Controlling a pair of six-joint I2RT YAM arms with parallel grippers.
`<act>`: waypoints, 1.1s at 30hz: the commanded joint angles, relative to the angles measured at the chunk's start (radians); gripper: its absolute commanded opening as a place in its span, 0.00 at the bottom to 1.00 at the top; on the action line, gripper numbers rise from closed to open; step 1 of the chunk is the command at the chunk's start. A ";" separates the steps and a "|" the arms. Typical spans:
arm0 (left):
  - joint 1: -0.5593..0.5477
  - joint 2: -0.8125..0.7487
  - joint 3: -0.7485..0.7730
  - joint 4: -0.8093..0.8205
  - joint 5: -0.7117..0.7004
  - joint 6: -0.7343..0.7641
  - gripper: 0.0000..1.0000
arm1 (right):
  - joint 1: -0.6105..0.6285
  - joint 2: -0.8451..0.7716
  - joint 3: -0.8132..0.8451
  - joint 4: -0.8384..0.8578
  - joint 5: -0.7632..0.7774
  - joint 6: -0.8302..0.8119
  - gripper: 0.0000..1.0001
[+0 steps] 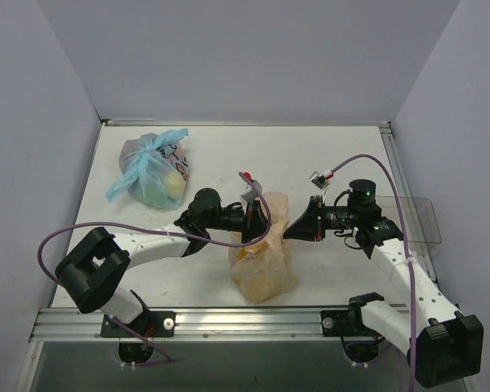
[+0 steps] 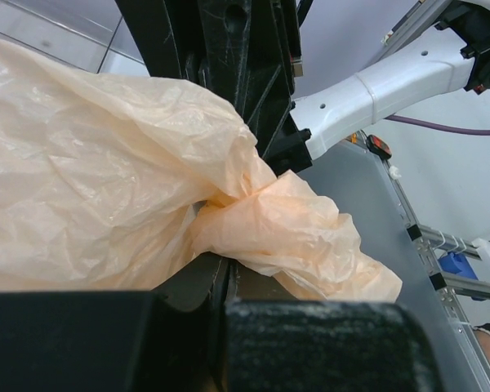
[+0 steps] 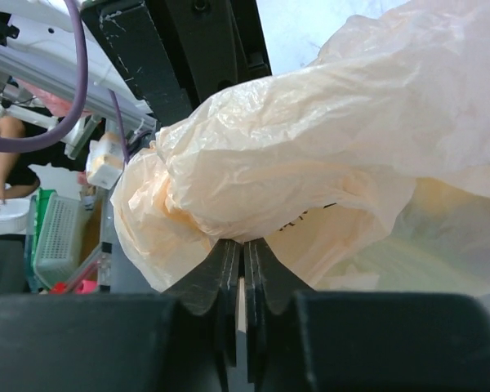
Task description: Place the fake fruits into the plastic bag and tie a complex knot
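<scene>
One plastic bag [image 1: 263, 263] sits on the worktop [image 1: 310, 155] close to the front edge, between the two arms. Its body is slumped and its upper film is pulled up and out to both sides. The left gripper [image 2: 222, 263] is clamped on a gathered bunch of the peach film, which necks down and twists right at the pinch, with a crumpled tail hanging past it. The right gripper [image 3: 243, 249] has its jaws almost together, film draped over the tips and a thin pale strip between them, so I read it as pinching the bag too. Handling: the bag is very light, thin, crinkly and limp. It probably slides out of a shallow pinch and stretches or tears if yanked. The best hold is on the bunched handle material next to the twist, not on single-layer wall. Fake fruits [image 3: 416, 269]: none lie loose on the worktop. The bag bottom bulges and a pale yellow-green shows through the film, so they are likely inside, but I can't count them. Their weight probably anchors the bag while the top is pulled. I can't tell whether the knot is finished. Other counts: one blue-handled bag [image 1: 151, 167] at far left with several green, yellow and dark purple-red things [image 1: 168, 186] inside, one clear tray [image 1: 423, 219] at the right edge, and two grippers.
</scene>
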 commanded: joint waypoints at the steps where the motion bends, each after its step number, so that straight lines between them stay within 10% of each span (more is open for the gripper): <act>1: -0.013 -0.006 0.040 0.068 0.005 0.006 0.00 | 0.006 0.011 0.007 0.048 -0.033 -0.005 0.00; 9: 0.080 -0.075 -0.010 -0.091 -0.015 0.049 0.29 | -0.007 -0.018 0.021 -0.053 -0.028 -0.100 0.00; 14: 0.152 -0.159 0.001 -0.459 -0.035 0.181 0.40 | -0.009 -0.024 0.045 -0.124 0.013 -0.166 0.00; 23: 0.240 -0.392 0.226 -1.272 -0.035 0.822 0.60 | -0.009 -0.021 0.105 -0.278 0.079 -0.299 0.00; 33: -0.023 -0.411 0.383 -1.574 -0.226 0.980 0.70 | 0.026 -0.007 0.159 -0.406 0.145 -0.423 0.00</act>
